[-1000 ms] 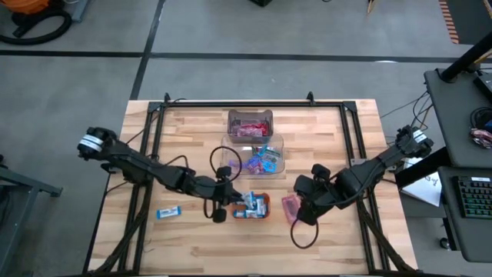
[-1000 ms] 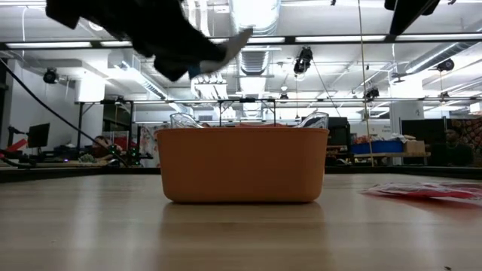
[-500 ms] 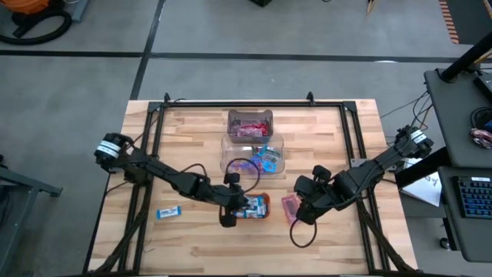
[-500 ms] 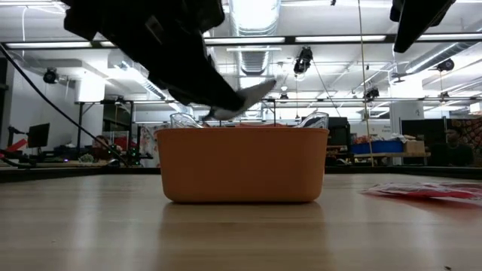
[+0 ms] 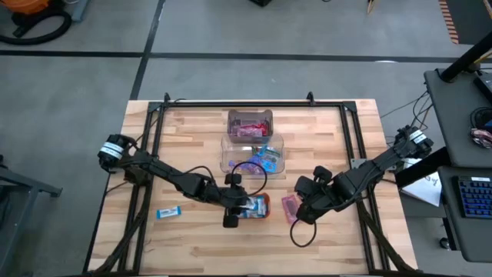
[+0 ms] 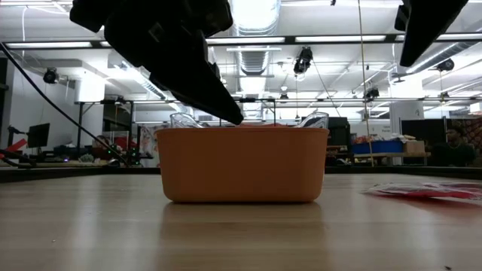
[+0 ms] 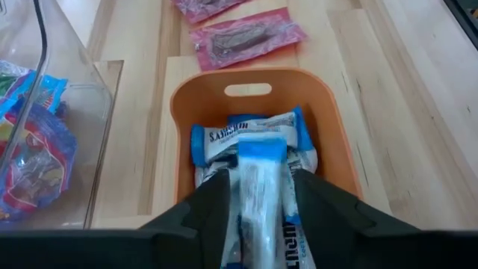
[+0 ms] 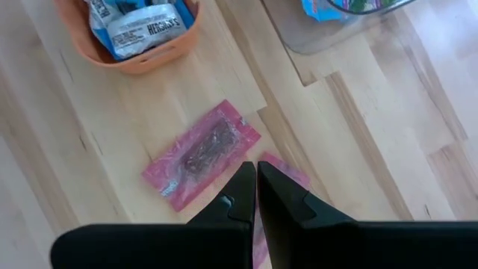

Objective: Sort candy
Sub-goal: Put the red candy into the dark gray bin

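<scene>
**Two arms, one bar being let go**

Left gripper (image 7: 261,196): over the orange tray (image 7: 334,142), fingers opening to let go of a blue-and-white bar (image 7: 260,187), above more bars of the same kind (image 7: 246,131) in the tray.
Right gripper (image 8: 256,188): fingers pressed together, holding nothing, above two pink packets (image 8: 200,152) on the table (image 5: 192,131), just beside the tray.
Two clear bins (image 5: 250,121): behind the tray; one with reddish sweets, one with blue and purple wrappers.
One stray bar (image 5: 167,212): table's left part, well apart.

Bars (image 7: 246,142) in tray (image 7: 337,149)
</scene>
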Robot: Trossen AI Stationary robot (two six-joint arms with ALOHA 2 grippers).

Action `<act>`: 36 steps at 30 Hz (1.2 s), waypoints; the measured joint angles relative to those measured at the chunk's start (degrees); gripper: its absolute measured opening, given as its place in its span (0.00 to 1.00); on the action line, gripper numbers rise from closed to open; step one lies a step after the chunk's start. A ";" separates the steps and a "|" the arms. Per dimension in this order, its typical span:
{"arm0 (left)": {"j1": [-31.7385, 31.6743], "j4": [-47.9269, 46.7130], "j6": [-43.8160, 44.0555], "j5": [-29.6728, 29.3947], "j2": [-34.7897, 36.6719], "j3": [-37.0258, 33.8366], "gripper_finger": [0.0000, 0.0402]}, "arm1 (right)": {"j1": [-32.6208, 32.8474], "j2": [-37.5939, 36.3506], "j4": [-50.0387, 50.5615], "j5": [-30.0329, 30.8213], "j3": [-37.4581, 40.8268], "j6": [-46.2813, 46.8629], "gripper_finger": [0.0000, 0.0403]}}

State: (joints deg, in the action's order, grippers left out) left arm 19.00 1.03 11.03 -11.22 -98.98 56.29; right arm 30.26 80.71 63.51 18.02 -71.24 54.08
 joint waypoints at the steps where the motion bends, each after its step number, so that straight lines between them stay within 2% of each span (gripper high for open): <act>1: -0.04 -0.06 0.00 0.06 0.00 -0.02 0.35 | 0.00 0.00 -0.02 0.00 0.16 0.06 0.02; 5: -0.04 -1.75 -0.02 0.15 1.16 -0.02 0.39 | 0.00 0.00 -0.09 -0.37 0.35 1.86 0.02; 9: -0.04 -6.26 -1.42 0.14 4.68 -0.07 0.39 | 0.00 0.00 0.13 -5.72 0.04 5.27 0.02; 19: 0.08 -15.38 -5.22 -0.28 18.48 -1.33 0.39 | 0.00 0.02 1.25 -13.96 0.58 17.47 0.02; 24: 0.59 -12.43 -4.24 -0.27 26.69 -7.08 0.39 | 0.26 0.06 1.05 -15.10 3.22 20.40 0.02; 30: 0.94 -7.73 -2.41 -0.27 35.87 -14.03 0.39 | 0.24 0.07 -0.02 -15.65 10.28 23.13 0.02; 36: 0.94 -6.55 -2.51 -0.29 43.70 -15.98 0.39 | 0.24 0.09 -2.83 -15.50 16.78 27.12 0.02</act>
State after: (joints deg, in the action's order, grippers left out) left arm 19.94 -5.52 8.51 -11.51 -55.28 40.32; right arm 30.50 80.79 60.68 2.52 -54.46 81.20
